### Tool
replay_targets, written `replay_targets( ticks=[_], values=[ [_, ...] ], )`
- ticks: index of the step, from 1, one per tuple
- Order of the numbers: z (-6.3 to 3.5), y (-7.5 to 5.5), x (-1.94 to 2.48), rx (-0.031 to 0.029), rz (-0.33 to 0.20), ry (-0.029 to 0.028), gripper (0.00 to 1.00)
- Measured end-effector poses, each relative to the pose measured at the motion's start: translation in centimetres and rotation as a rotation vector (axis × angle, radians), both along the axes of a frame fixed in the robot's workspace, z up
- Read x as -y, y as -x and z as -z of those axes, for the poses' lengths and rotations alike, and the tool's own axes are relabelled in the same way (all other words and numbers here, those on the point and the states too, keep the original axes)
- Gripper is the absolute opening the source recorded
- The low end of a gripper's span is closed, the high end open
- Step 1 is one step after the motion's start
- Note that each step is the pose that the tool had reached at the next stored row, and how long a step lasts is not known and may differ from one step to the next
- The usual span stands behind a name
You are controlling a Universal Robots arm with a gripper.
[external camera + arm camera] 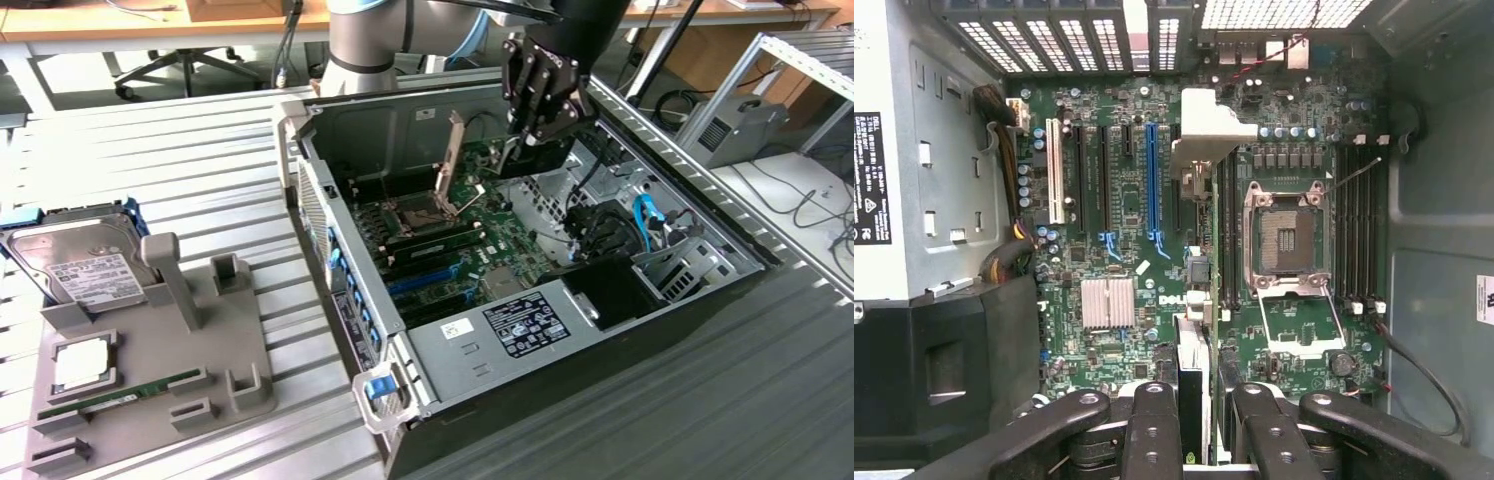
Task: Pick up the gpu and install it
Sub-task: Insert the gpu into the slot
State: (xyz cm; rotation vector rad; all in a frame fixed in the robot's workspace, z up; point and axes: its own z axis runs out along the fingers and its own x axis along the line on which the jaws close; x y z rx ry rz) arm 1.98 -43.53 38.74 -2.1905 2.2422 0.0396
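The gpu (1192,375) shows edge-on in the wrist view as a thin dark card, with its silver end bracket (1209,120) at the far end. My gripper (1206,432) is shut on it, one black finger (1152,430) on each side. In the exterior view the gripper (545,118) hangs over the back of the open computer case (441,345), and the gpu's dark body (537,158) pokes out below the fingers, above the motherboard (501,245). The card hovers over the board beside the long blue slot (1151,180), apart from it.
The CPU socket (1286,235) stands open with its lever raised. A silver power supply (617,290) and cables fill the case's near corner. On the exterior view's left, a grey fixture (160,390) carries a hard drive (87,275), a RAM stick (123,392) and a CPU (83,365).
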Motion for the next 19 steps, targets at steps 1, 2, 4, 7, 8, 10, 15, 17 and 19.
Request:
replay_targets(
  ticks=[1,2,4,7,8,10,15,17,19],
  values=[
    [0.01,0.0,0.02,0.0,0.0,-0.0001,0.26],
    [0.02,0.0,0.04,0.0,0.0,0.0,0.26],
    [0.03,0.0,0.07,0.0,0.0,-0.0001,0.26],
    [0.05,0.0,0.15,0.0,0.0,-0.0001,0.26],
    [0.06,0.0,0.17,0.0,0.0,-0.0001,0.26],
    [0.07,0.0,0.21,0.0,0.0,-0.0001,0.26],
    [0.12,0.0,0.37,0.0,0.0,-0.0001,0.26],
    [0.12,0.0,0.41,0.0,0.0,0.0,0.26],
    [0.13,0.0,0.44,0.0,0.0,0.0,0.26]
  ],
)
